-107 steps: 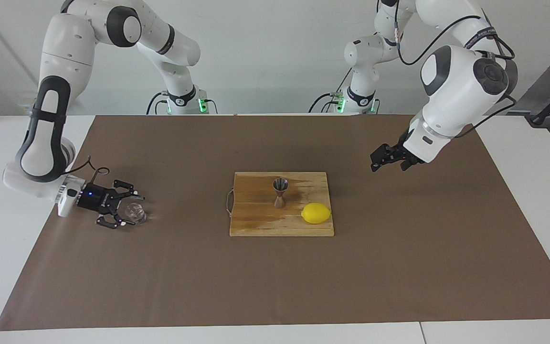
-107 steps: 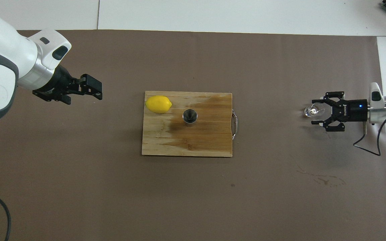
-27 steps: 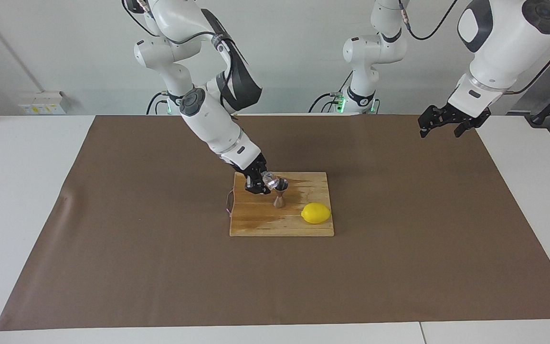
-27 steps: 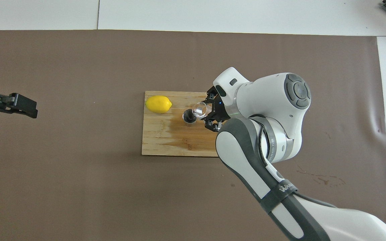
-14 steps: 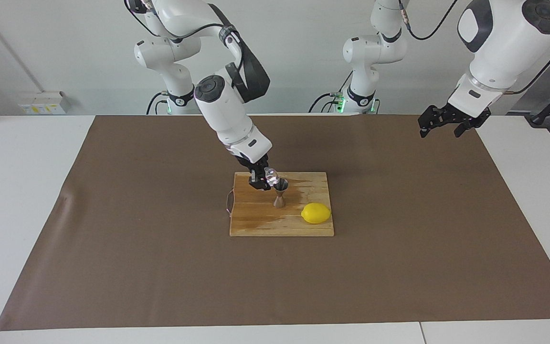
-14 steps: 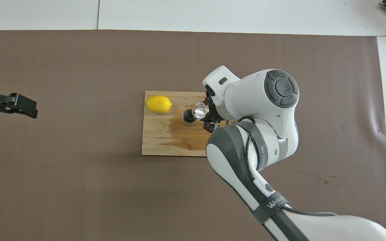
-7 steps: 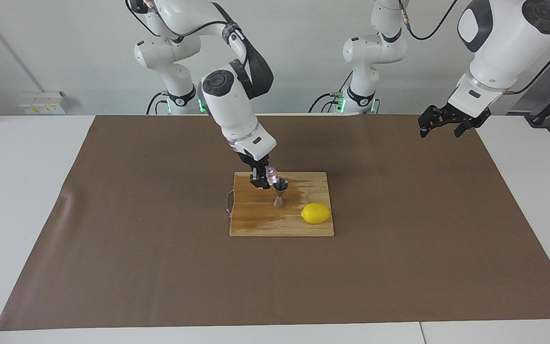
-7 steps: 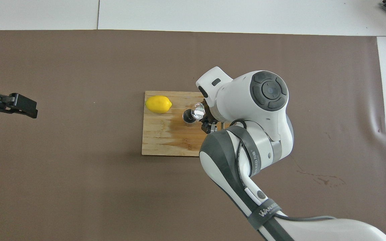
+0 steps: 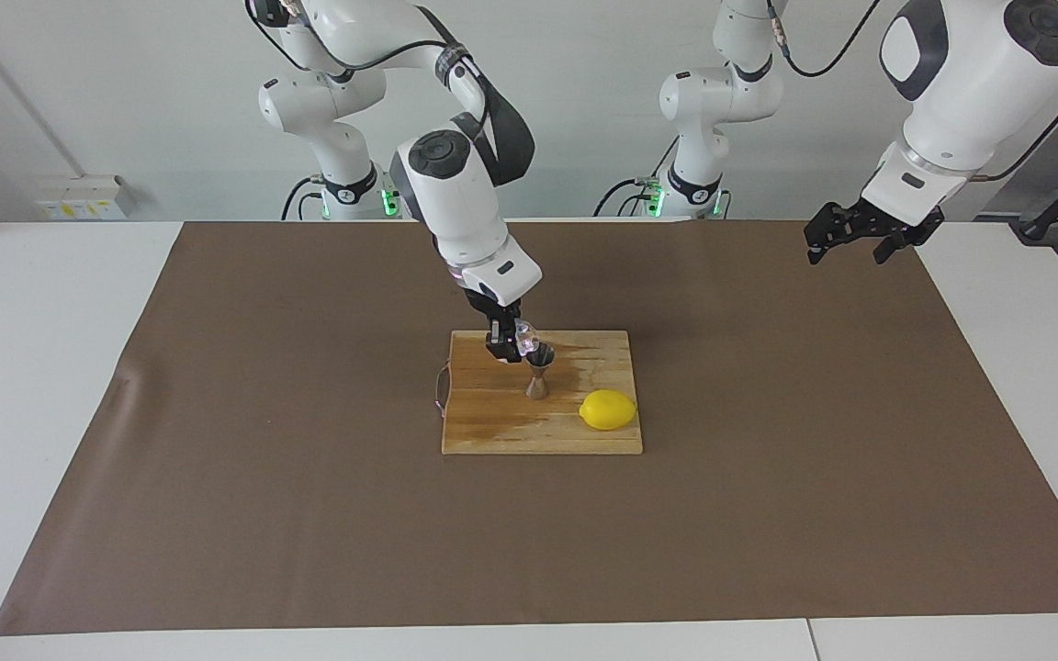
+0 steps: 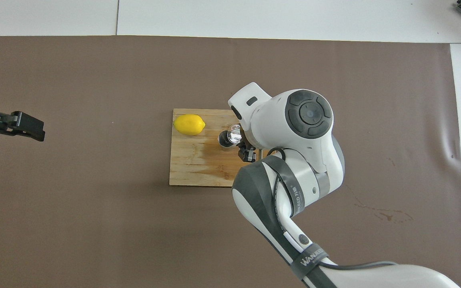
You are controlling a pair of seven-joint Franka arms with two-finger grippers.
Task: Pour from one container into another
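Observation:
The tiny clear glass cup [image 9: 523, 336] is tipped steeply on its side, its mouth right at the rim of the steel jigger [image 9: 538, 372]. My right gripper [image 9: 508, 343] is shut on the cup, just above the jigger's top cone. The jigger stands upright on the wooden board [image 9: 492, 422]. In the overhead view the cup [image 10: 234, 134] overlaps the jigger's [image 10: 225, 140] edge, and my right wrist covers most of the right gripper [image 10: 243, 147]. My left gripper [image 9: 846, 237] waits open and holds nothing, high over the mat at the left arm's end.
A yellow lemon [image 9: 608, 409] lies on the board's corner, farther from the robots than the jigger and toward the left arm's end. The board has a wet dark patch [image 10: 218, 154] and a wire handle [image 9: 442, 386]. A brown mat [image 9: 309, 514] covers the table.
My right wrist has turned further over the last second and tipped the cup more steeply toward the jigger. The left arm has not moved in that time.

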